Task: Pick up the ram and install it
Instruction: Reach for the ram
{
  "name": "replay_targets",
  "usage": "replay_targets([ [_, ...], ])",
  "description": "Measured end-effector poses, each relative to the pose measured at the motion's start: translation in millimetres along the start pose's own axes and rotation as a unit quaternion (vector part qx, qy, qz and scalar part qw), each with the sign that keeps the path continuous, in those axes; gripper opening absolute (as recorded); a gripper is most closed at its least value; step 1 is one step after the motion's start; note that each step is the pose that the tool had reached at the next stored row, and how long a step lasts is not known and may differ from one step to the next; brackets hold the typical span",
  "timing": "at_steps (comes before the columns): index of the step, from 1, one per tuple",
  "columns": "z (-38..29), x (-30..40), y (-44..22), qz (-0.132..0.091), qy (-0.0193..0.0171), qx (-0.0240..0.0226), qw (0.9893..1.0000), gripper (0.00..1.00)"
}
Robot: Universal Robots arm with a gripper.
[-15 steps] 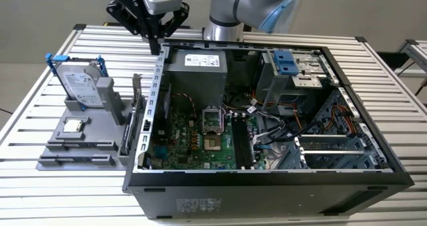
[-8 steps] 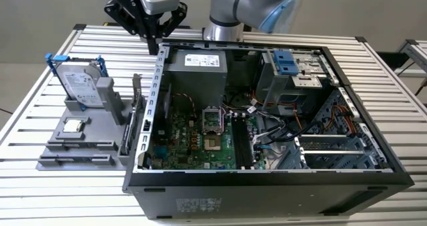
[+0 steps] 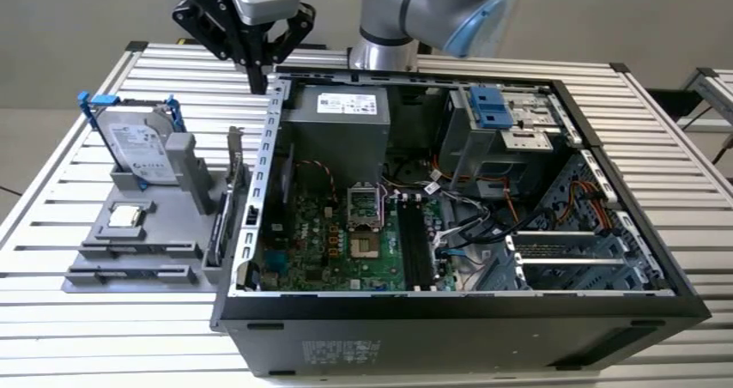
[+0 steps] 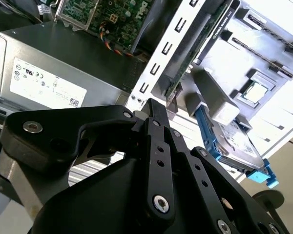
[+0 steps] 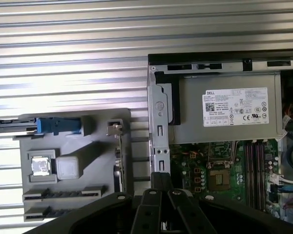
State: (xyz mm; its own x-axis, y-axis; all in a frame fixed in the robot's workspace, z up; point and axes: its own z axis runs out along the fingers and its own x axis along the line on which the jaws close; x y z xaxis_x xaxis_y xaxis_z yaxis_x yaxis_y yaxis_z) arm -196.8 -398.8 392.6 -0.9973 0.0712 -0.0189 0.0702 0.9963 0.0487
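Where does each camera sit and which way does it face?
Exterior view: off the arm, looking down on the computer case and grey tray; arm and hand behind them.
First wrist view: near the wrist, looking down on both, over the hand.
Second wrist view: near the wrist, slanting past the hand toward the hard drive.
Both wrist views share the power supply.

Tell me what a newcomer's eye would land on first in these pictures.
The open computer case dominates the exterior view, its green motherboard laid bare. The black gripper hangs over the case's far corner on the exterior view's left. Beside the case there, a grey tray carries an upright hard drive in a blue frame and the ram on edge.
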Motion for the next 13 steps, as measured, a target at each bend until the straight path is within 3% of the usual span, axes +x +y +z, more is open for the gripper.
replay_targets([
  [13,-0.4,16.6,-1.2,0.000,0.0000,0.0000,1.0000,0.00],
])
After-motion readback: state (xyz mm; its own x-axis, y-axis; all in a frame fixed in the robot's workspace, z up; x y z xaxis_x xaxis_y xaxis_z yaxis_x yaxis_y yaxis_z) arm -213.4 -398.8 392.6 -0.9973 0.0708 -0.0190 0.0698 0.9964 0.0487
